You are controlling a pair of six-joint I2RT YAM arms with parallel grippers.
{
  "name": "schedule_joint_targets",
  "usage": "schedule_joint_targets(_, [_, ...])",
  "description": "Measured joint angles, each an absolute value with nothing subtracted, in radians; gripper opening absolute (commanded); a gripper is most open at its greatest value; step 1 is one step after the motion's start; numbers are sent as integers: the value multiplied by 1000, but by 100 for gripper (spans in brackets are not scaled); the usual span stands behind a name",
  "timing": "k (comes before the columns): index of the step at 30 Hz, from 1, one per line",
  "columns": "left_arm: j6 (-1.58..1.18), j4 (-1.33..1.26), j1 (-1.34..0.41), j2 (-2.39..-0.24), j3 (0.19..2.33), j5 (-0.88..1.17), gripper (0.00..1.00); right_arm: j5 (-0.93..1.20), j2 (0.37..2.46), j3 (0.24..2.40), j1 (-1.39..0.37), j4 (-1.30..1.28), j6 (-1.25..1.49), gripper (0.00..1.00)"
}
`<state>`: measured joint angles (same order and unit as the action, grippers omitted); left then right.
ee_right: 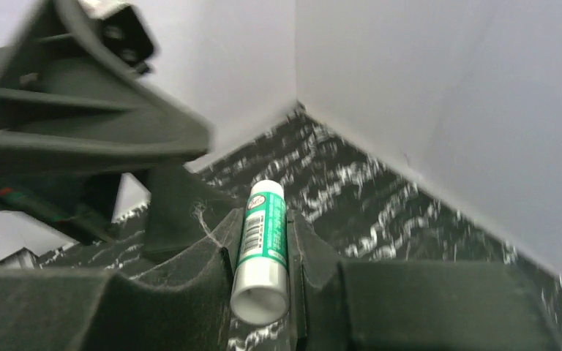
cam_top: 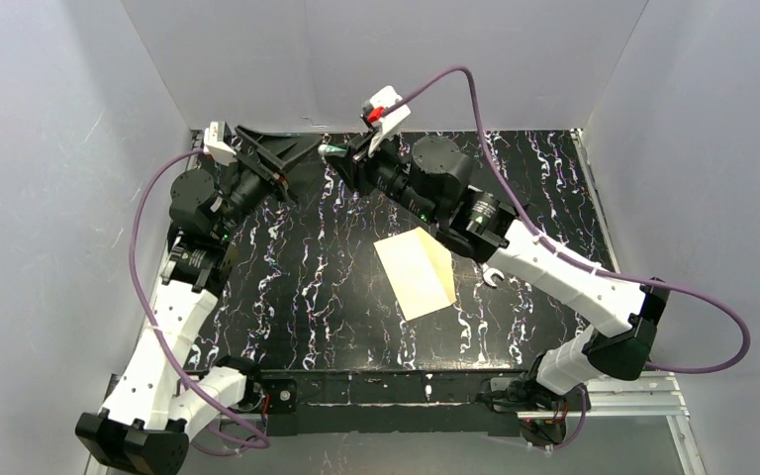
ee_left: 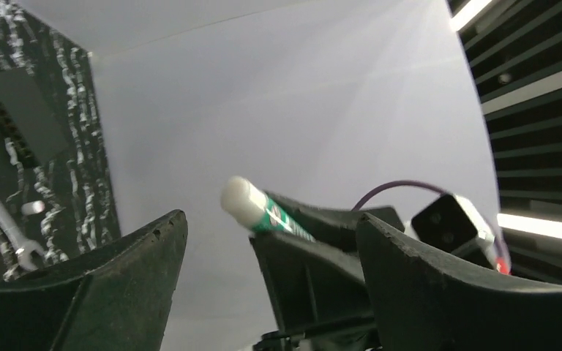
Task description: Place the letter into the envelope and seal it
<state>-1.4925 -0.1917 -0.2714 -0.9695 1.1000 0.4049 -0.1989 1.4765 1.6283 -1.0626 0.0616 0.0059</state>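
left arm [cam_top: 173, 327]: runs up the left side, elbow bent, wrist turned to the right
left gripper [cam_top: 302, 166]: jaws spread wide, nothing in them, facing the other gripper
right arm [cam_top: 564, 277]: stretched from near right out to the far middle
right gripper [cam_top: 341, 156]: pinched tight on a glue stick [ee_right: 262, 248], pointing left, tip just beside the open left jaws

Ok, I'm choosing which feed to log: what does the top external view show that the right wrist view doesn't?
Only top external: the envelope with the open tan flap at its right edge, and a wrench beside it. Only right wrist: the barcode label on the glue stick. Both: the right claw shut on the glue stick, with the left claw facing it.
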Motion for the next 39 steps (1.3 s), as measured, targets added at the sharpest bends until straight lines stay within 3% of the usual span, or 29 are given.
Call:
schedule_joint_targets(6, [-1207, 108, -270, -846, 1063, 401, 84, -282, 1485, 1694, -999, -324, 216, 1])
schedule_joint_targets(11, [-923, 307, -270, -834, 1048, 437, 72, -306, 1479, 1468, -920, -522, 419, 1])
schedule_joint_targets(15, [-804, 279, -278, -1005, 992, 574, 66, -312, 1499, 1276, -918, -652, 534, 1])
schedule_joint_targets(17, [-752, 262, -292, -1140, 963, 623, 66, -311, 1503, 1221, -918, -683, 579, 1])
schedule_joint_targets(21, [-669, 251, -327, -1337, 929, 689, 53, -308, 1501, 1148, -913, -667, 651, 1])
schedule_joint_targets(30, [-627, 102, -383, -1666, 1050, 837, 45, -289, 1472, 1061, -862, -573, 681, 1])
schedule_joint_targets(39, [-634, 60, -438, -1862, 1157, 791, 21, -320, 1515, 1083, -848, -551, 672, 1])
